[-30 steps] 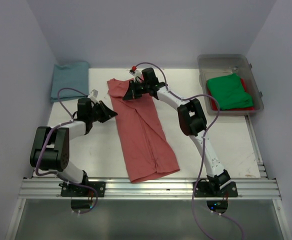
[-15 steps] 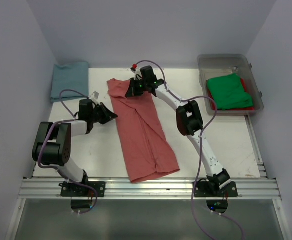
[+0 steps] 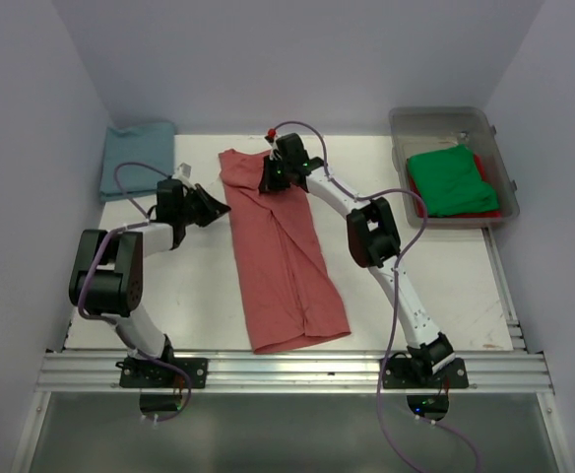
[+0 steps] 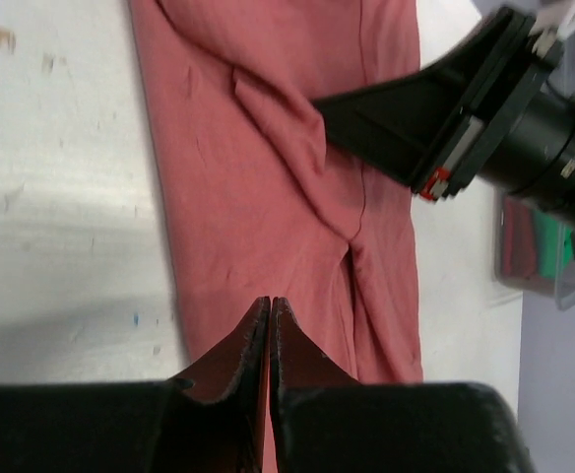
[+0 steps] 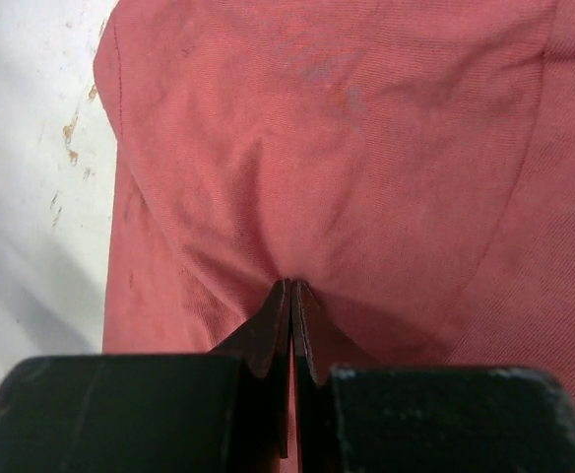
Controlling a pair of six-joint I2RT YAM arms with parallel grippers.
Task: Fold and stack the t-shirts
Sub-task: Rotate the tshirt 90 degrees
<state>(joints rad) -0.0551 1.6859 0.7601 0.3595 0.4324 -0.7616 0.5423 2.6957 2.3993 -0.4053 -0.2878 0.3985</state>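
The shirt [image 3: 286, 266] runs lengthwise from the right gripper [image 5: 291, 286], clenched on its far end, toward the near bench [image 3: 194, 296] edge. The left gripper [image 4: 270, 304] hovers shut and empty near its side edge.

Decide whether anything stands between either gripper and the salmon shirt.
Nothing visible does. The right gripper has its jaws shut on a pinch of the salmon shirt at its far end. The left gripper has its jaws shut on nothing, above the shirt near its left edge.

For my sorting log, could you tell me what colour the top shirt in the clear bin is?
That cloth shirt is bright green; top external view.
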